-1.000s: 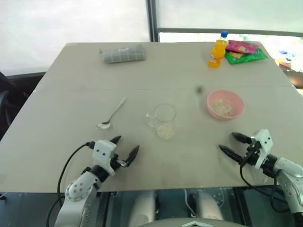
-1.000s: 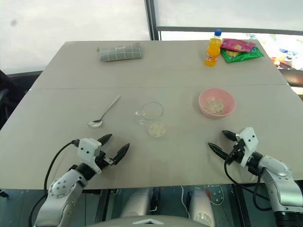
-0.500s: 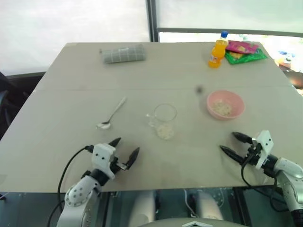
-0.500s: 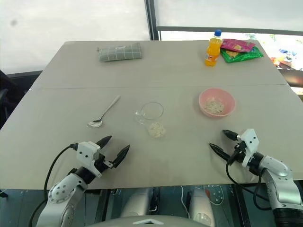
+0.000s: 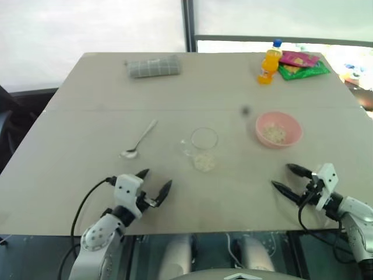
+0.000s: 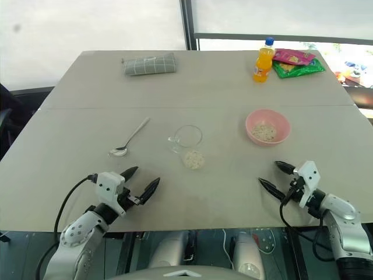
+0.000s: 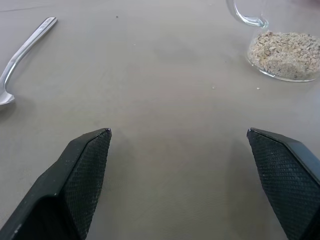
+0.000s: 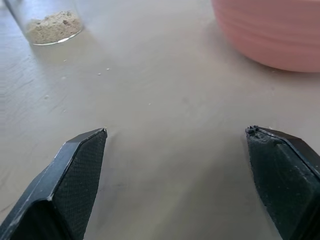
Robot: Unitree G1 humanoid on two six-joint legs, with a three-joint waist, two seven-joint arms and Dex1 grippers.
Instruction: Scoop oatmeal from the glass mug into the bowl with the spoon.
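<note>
The clear glass mug (image 6: 189,144) stands upright mid-table with pale oatmeal (image 6: 193,158) in its bottom. A silver spoon (image 6: 129,138) lies flat to its left, head toward me. The pink bowl (image 6: 267,126) sits to the mug's right and holds a little oatmeal (image 6: 265,132). My left gripper (image 6: 139,180) rests open near the table's front edge, short of the spoon and mug, nothing between its fingers. My right gripper (image 6: 276,177) is open near the front right, short of the bowl. The left wrist view has the spoon (image 7: 22,55) and mug (image 7: 282,52) ahead.
At the far side of the grey table (image 6: 87,134) lie a folded grey checked cloth (image 6: 149,63), an orange drink bottle (image 6: 263,60) and pink and green snack packets (image 6: 299,63). The table's front edge runs just under both grippers.
</note>
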